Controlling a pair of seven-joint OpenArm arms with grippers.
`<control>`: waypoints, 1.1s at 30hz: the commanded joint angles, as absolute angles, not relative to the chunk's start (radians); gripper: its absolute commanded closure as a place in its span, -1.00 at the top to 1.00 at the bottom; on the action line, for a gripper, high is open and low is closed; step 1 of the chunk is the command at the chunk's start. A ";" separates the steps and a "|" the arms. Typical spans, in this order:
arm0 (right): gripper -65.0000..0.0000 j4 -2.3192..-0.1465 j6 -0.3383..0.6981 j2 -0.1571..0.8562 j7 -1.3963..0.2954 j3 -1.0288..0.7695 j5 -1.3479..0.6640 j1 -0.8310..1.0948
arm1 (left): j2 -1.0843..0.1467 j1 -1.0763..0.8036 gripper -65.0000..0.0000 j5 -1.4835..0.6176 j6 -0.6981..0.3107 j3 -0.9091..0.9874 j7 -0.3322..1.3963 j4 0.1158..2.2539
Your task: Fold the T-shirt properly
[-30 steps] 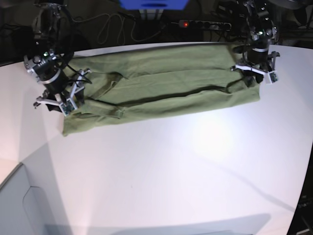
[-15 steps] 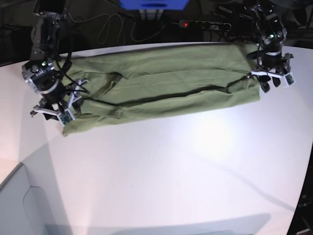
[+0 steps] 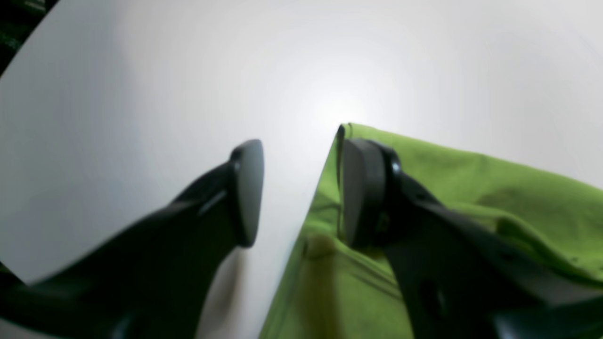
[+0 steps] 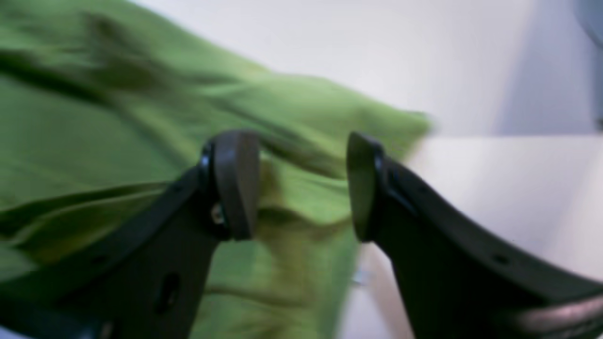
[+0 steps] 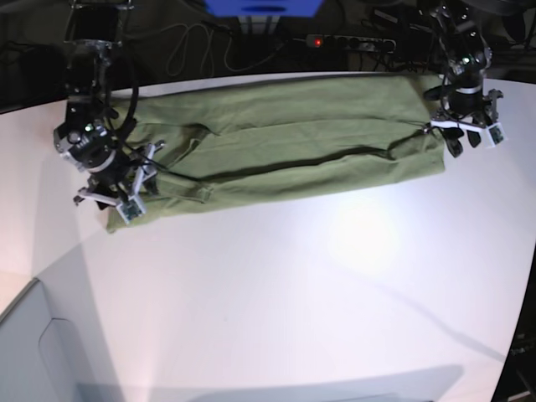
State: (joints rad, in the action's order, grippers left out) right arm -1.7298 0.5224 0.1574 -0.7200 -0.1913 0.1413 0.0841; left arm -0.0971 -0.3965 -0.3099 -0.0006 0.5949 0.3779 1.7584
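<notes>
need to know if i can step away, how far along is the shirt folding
Partly done, by the look of it: the shirt lies in a long, wide strip with folded layers. In hand: nothing is gripped; the left fingers stand apart at one end, the right fingers over the other. Left: probably smoothing the uneven layers and folding the strip shorter.

Before you, a plain olive-green T-shirt (image 5: pixel 285 134) lies partly folded in a long, wide band across the far part of the white tabletop (image 5: pixel 301 285), its near edge turned over unevenly, with wrinkled fabric bunched toward both ends.
</notes>
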 commanded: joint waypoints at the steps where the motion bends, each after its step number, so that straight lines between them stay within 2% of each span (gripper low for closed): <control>1: -0.13 -1.745 0.526 0.170 -0.708 -0.191 0.142 0.077 | -0.108 -0.401 -0.17 -0.311 -0.002 0.598 0.352 1.773; 12: -0.13 -1.742 0.530 0.180 -0.707 -0.174 0.145 0.113 | -0.108 -0.395 -0.17 -0.311 -0.002 0.602 0.352 1.773; 16: -0.13 -1.742 0.607 0.200 -0.707 -0.177 0.151 0.145 | -0.131 -0.397 -0.17 -0.312 -0.002 0.604 0.352 1.762; 25: -0.13 -1.821 0.610 0.248 -0.716 -0.302 0.151 0.214 | -0.159 -0.401 -0.17 -0.312 -0.002 0.604 0.352 1.738; 29: -0.13 -1.923 0.610 0.234 -0.717 -0.309 0.143 0.229 | -0.156 -0.403 -0.17 -0.312 -0.002 0.604 0.352 1.738; 33: -0.13 -1.942 0.611 0.157 -0.720 -0.265 0.148 0.173 | -0.151 -0.403 -0.17 -0.312 -0.002 0.604 0.352 1.738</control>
